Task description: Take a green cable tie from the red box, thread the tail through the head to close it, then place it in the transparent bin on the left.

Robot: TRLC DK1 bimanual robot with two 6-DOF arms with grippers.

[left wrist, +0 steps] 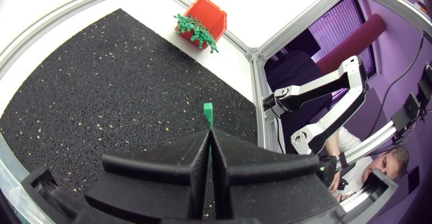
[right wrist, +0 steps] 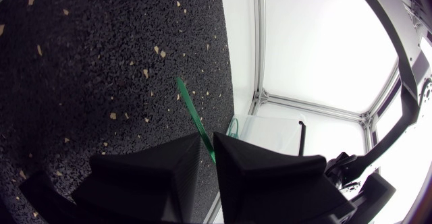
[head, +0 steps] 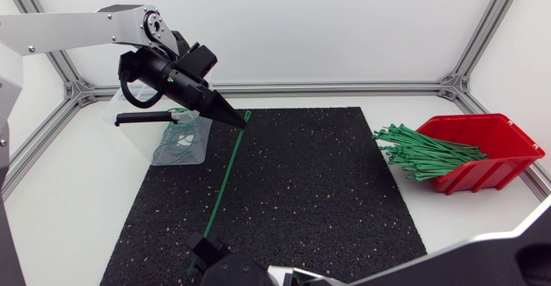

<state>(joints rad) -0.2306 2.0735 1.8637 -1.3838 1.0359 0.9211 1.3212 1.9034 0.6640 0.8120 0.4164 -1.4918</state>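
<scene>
My left gripper hangs beside the transparent bin, shut on one end of a long green cable tie. In the left wrist view the tie's head pokes out past the closed fingertips of that gripper. The tie runs straight across the black mat to my right gripper at the near edge. In the right wrist view the tie's tail lies in the narrow gap between the right gripper's fingers, which stand slightly apart. The red box at the right holds several green ties.
The black speckled mat covers the table's middle. The transparent bin holds a few green loops and shows ahead of the right gripper as the bin. An aluminium frame borders the table.
</scene>
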